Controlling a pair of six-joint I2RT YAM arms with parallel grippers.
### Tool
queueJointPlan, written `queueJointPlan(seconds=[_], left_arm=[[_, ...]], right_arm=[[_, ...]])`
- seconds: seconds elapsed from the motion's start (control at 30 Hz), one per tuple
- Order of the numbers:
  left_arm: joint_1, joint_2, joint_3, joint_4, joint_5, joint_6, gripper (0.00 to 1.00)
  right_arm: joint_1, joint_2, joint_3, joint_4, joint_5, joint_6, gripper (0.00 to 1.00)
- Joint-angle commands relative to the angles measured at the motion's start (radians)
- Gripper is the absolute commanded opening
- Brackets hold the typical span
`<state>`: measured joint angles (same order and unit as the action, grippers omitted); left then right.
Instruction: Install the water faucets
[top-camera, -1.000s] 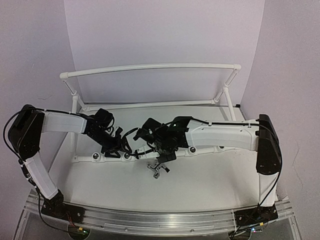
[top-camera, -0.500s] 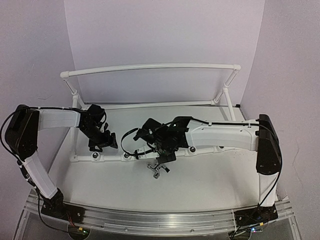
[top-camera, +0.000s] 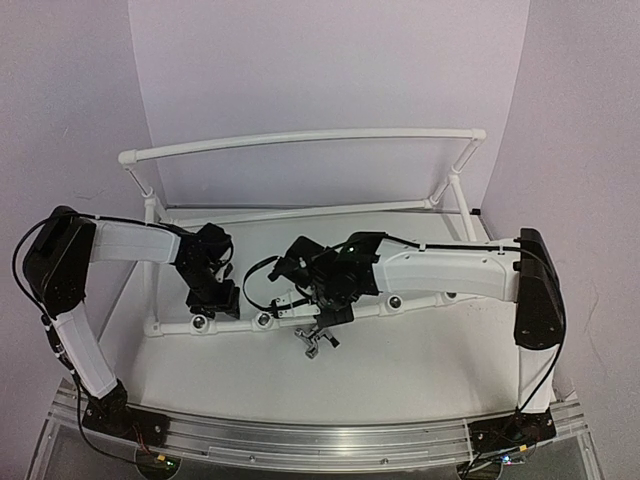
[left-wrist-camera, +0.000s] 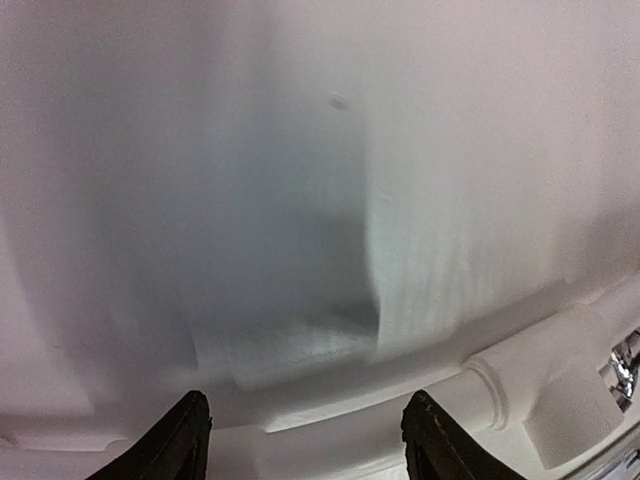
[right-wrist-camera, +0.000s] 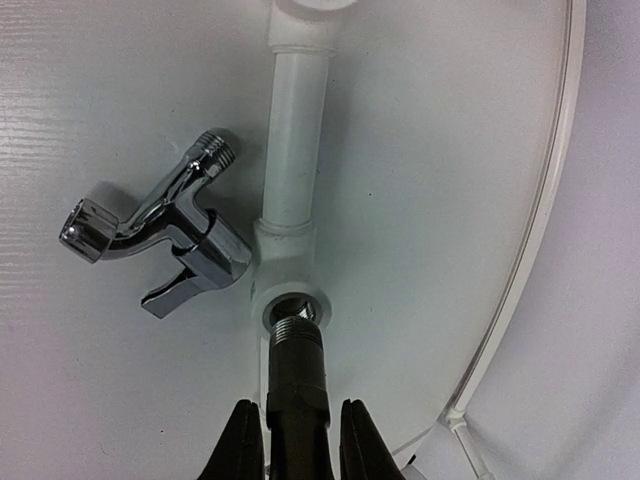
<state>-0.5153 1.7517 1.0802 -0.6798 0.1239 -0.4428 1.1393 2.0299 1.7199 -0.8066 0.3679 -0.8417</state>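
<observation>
Progress: neither faucet looks seated yet.
Right gripper (right-wrist-camera: 295, 440): pinching first faucet (right-wrist-camera: 296, 375), threads at socket (right-wrist-camera: 290, 303), lower centre.
Second faucet (right-wrist-camera: 160, 240): loose on worktop (right-wrist-camera: 100, 400), centre-left.
Left gripper (left-wrist-camera: 305, 440): spread, empty.

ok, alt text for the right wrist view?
The right gripper clamps a dark faucet stem, its threaded tip at the mouth of a silver-ringed socket on the white pipe frame. A second, chrome faucet lies on the white table, at the image's left of that fitting.

White arms (top-camera: 125, 243), black joints (top-camera: 58, 268), cables (top-camera: 258, 268)
</observation>
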Motion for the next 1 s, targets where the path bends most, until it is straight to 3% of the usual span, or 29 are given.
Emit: queueJointPlan(seconds=[0.0,0.1,0.27,0.4,0.53,0.77,0.97], left_arm=[[-0.079,0.007,0.017,-0.002,0.114,-0.02,0.64],[-0.045,-0.048,0.029,0.028,0.106,-0.04,0.7],[0.048,-0.244,0.035,0.097,-0.053,-0.095,0.84],[0.083,-0.413,-0.005,0.131,-0.269,-0.142,0.9],[0.151,-0.496,0.001,0.017,-0.449,-0.2,0.95],[0.355,-0.599,-0.143,0.013,-0.471,-0.286,0.96],[0.468,-0.546,-0.228,0.134,-0.416,-0.248,0.98]], right_arm=[[0.002,-0.076,-0.002,-0.009,0.001,0.022,0.0],[0.002,-0.083,-0.008,-0.012,-0.004,0.028,0.0],[0.001,-0.096,-0.026,-0.013,-0.009,0.035,0.0],[0.0,-0.104,-0.041,-0.014,-0.022,0.054,0.0],[0.0,-0.111,-0.052,-0.014,-0.029,0.065,0.0],[0.0,-0.115,-0.056,-0.014,-0.037,0.079,0.0],[0.0,-0.123,-0.063,-0.016,-0.046,0.093,0.0]])
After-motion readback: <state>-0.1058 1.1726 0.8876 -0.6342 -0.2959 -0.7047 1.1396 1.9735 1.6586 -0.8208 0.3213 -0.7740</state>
